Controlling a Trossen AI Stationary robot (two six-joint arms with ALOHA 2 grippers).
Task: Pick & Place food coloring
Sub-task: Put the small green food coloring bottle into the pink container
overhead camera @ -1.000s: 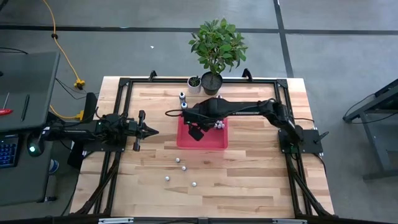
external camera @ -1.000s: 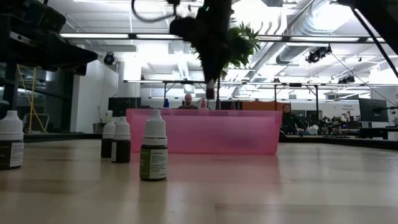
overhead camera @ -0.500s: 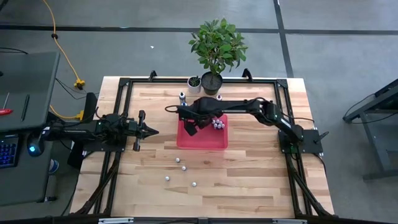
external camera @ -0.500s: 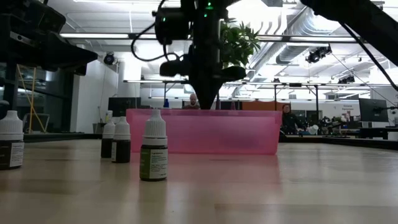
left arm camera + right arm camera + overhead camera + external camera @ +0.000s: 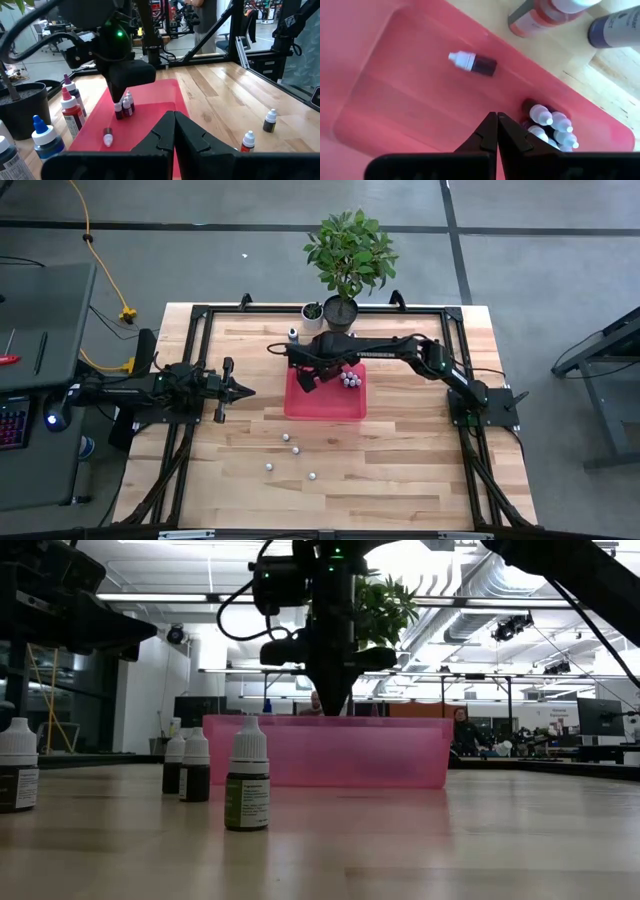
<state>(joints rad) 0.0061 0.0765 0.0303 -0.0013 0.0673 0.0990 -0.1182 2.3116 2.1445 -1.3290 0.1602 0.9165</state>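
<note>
While the right gripper (image 5: 497,131) hangs over the red tray (image 5: 345,406), its fingers are clenched tight together with nothing between them, tips pointing down at the tray floor. Inside the tray, one food coloring bottle (image 5: 472,62) lies on its side by itself, and a cluster of upright bottles (image 5: 547,125) stands bunched near the tray's edge, just beside the fingertips but not touching them. Outside the tray, a few bigger squeeze bottles (image 5: 71,106) stand on the desk (image 5: 400,460) near the plant pot (image 5: 340,312). More loose little bottles (image 5: 290,451) are scattered on the desk in front of the tray, well apart from it; four of them show up close in the low view (image 5: 246,787). The left gripper (image 5: 238,389) waits off to the side above the desk, fingers also pressed shut, holding nothing.
</note>
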